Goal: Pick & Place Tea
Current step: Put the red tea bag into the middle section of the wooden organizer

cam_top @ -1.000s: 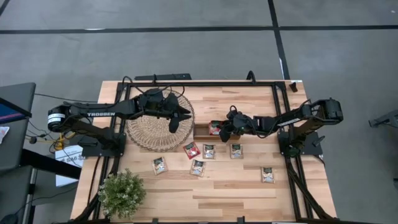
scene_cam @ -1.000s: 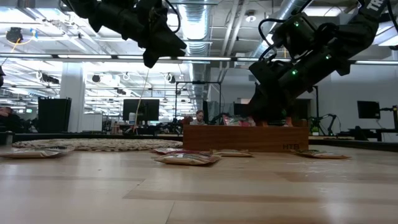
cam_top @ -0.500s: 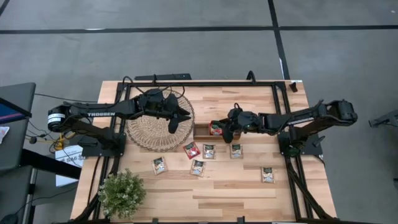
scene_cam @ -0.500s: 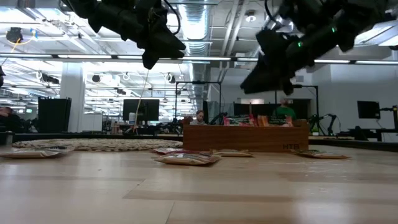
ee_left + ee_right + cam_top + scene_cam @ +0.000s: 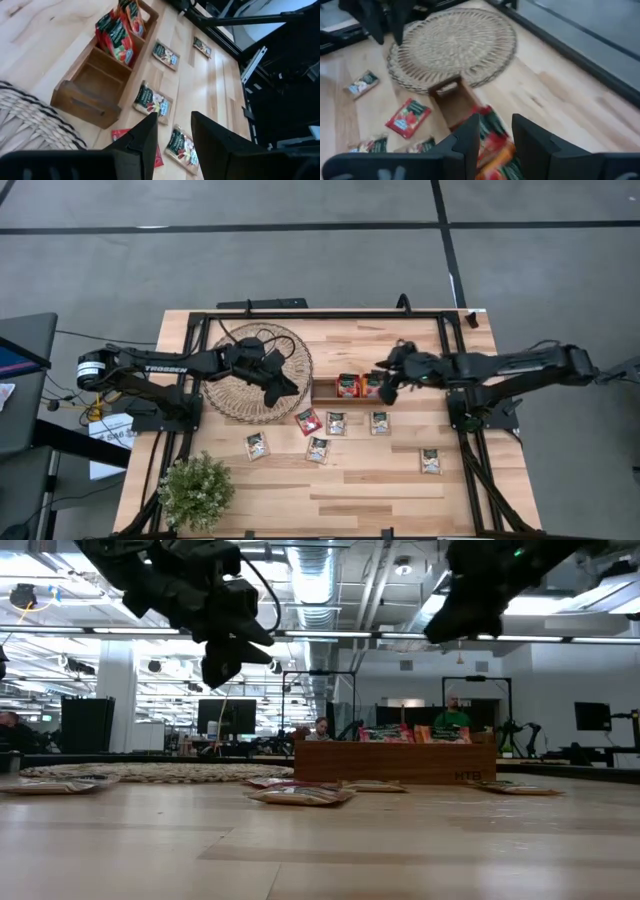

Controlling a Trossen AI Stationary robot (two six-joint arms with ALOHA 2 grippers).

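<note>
From straight above, the light wooden tabletop (image 5: 360, 490) has loads of bare room along its near edge, with only a small green potted plant (image 5: 196, 488) in the near left corner. The left gripper (image 5: 283, 385) hangs over the near right part of the big round woven mat (image 5: 256, 372), and the right gripper (image 5: 385, 387) sits above the right end of the long brown wooden tray (image 5: 350, 387), where two red-orange tea sachets (image 5: 349, 385) stand in neighbouring compartments. More flat square sachets lie loose in front of the tray: a red one (image 5: 308, 421), pale ones (image 5: 336, 423) beside it, and one off alone to the right (image 5: 431, 461). At table height, both arms are up high and well clear of the tray (image 5: 395, 762), so the space over the loose packets (image 5: 300, 794) is open. The left wrist camera shows its two dark fingers (image 5: 145, 142) parted a bit with nothing between, looking down at the tray (image 5: 102, 80) and scattered sachets (image 5: 152, 100). The right wrist camera shows fingers (image 5: 470, 137) apart too, empty, right over the sachets in the tray (image 5: 492, 137), with the mat (image 5: 455, 42) beyond.
</note>
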